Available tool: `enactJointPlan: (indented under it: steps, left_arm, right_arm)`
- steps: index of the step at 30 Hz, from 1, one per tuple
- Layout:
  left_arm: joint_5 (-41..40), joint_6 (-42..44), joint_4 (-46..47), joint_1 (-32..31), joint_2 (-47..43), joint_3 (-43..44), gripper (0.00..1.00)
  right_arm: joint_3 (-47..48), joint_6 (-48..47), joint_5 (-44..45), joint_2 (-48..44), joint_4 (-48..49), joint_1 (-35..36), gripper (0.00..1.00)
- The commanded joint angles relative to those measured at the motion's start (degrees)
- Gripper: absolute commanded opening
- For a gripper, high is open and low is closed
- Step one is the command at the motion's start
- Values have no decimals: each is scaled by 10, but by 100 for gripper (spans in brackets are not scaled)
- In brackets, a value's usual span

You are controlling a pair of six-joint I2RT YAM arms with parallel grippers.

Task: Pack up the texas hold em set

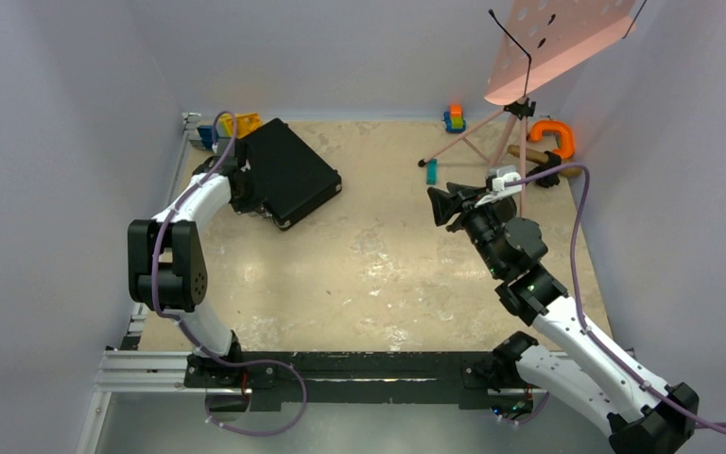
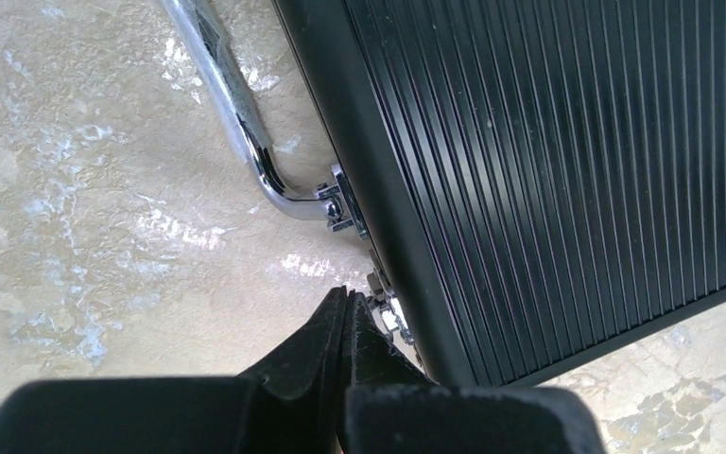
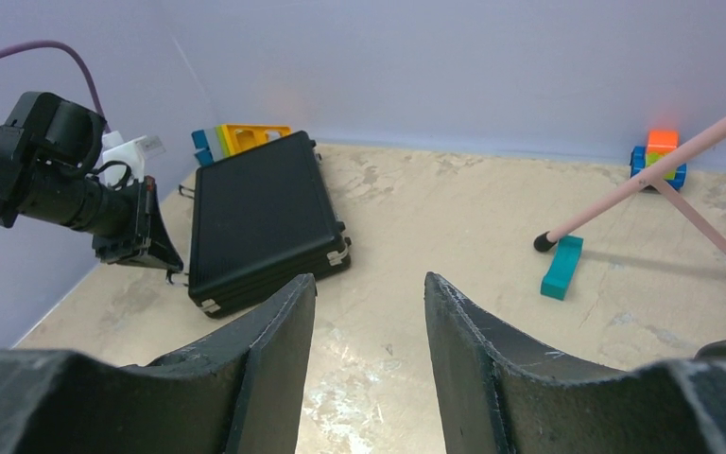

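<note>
Briefcase [image 1: 288, 170] is lying closed; left claw [image 2: 347, 303], pinched together, is pressing at its latch [image 2: 389, 317], apparently fastening it, while right claw [image 3: 369, 293] is hovering parted, empty.

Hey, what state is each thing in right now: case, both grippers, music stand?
black briefcase: closed, lying flat.
left gripper: shut, tips beside the briefcase's edge.
right gripper: open, empty.
pink music stand: standing upright.

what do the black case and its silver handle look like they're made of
Black ribbed rectangular case: probably aluminium or hard plastic panelling, satin finish; fine parallel ridges catch soft light. Curved silver handle: likely chromed metal, mirror-bright, with sharp reflections.
</note>
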Motion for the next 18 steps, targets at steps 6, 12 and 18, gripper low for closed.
enactJointPlan:
  steps: [6, 12, 18]
  left_arm:
    - [49, -33, -37, 12, 19, -17, 0]
    - [58, -37, -41, 13, 20, -26, 0]
    - [92, -48, -41, 14, 26, -40, 0]
  right_arm:
    - [-9, -11, 26, -19, 14, -1, 51]
    - [-11, -11, 26, -21, 15, -2, 51]
    - [-15, -13, 32, -28, 14, -2, 51]
